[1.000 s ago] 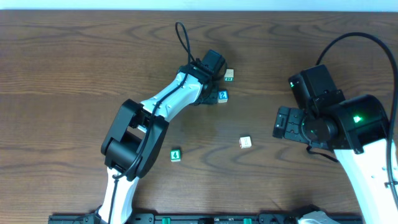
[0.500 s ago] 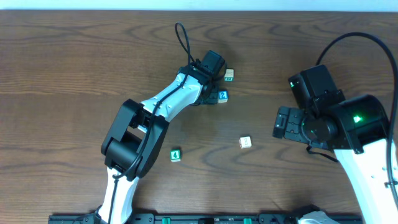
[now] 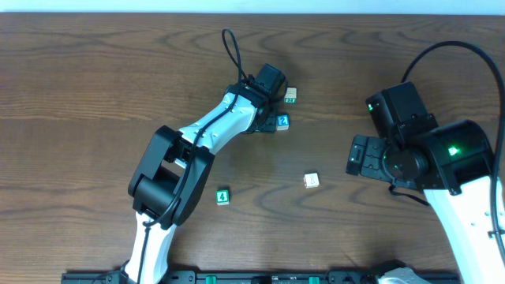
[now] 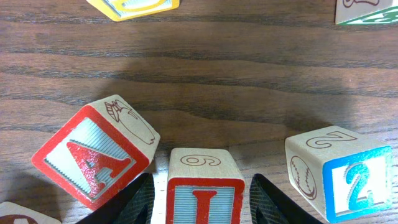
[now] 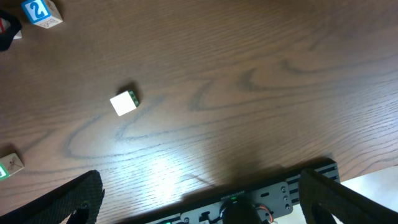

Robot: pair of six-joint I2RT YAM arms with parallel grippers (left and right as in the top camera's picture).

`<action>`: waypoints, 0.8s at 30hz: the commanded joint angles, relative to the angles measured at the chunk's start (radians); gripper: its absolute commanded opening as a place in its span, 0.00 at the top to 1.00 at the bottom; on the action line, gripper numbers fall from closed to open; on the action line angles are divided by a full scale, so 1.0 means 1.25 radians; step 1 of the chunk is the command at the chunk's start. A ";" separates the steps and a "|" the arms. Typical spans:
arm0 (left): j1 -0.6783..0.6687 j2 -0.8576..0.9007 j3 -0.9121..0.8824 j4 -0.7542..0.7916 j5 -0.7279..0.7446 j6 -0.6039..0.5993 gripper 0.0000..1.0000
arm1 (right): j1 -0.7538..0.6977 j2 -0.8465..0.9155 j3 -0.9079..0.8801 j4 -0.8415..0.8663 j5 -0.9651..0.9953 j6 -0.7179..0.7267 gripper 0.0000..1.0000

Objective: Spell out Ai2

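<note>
Now, over the dark wooden worktop [image 3: 95, 95]: hanging the right pincer [image 5: 202, 193] wide open, empty; holding the left pincer [image 4: 202, 180] slightly parted astride the red-I wooden cube [image 4: 205, 199]; ideally squaring the skewed red-A wooden cube [image 4: 93, 155] alongside, matching the blue-2 wooden cube [image 4: 342, 177].

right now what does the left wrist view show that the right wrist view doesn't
Left wrist only: the lettered faces of the tilted A cube and the I cube, which sits between the open left gripper's fingers with thin gaps either side. Right wrist only: a pale cube, a green-marked cube at the left edge, and the black rail at the table's front, framed by the wide-open right gripper. Both: the 2 cube and the table.
</note>
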 commanded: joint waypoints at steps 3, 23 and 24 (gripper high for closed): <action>0.002 -0.009 0.009 -0.005 -0.008 0.001 0.45 | 0.006 -0.004 -0.003 0.000 0.004 0.011 0.01; 0.002 -0.211 0.009 -0.057 -0.058 0.031 0.44 | 0.006 -0.004 -0.003 0.002 0.003 0.011 0.01; 0.002 -0.222 0.009 -0.063 -0.085 0.031 0.44 | 0.006 -0.004 -0.003 0.002 0.003 0.011 0.01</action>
